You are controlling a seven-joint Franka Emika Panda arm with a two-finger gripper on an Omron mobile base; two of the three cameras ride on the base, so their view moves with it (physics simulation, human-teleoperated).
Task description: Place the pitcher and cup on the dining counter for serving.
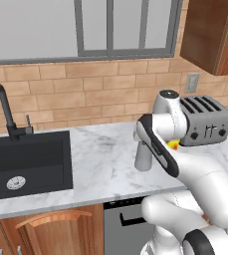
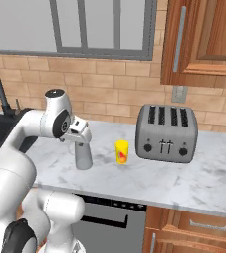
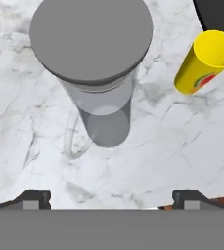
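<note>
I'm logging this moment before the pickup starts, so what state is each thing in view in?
pitcher: upright on the marble counter, capped, not gripped
cup: upright, open top, standing apart from the pitcher and the toaster
claw: open, above the pitcher, holding nothing
toaster: upright, slots empty
sink: no dishes visible in the basin
faucet: no water running

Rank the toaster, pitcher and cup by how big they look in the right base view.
1. Toaster, clearly the largest.
2. Pitcher, though the gripper above hides its top.
3. Cup, smallest.
All three stand on the same counter stretch, so camera nearness hardly skews this.
</note>
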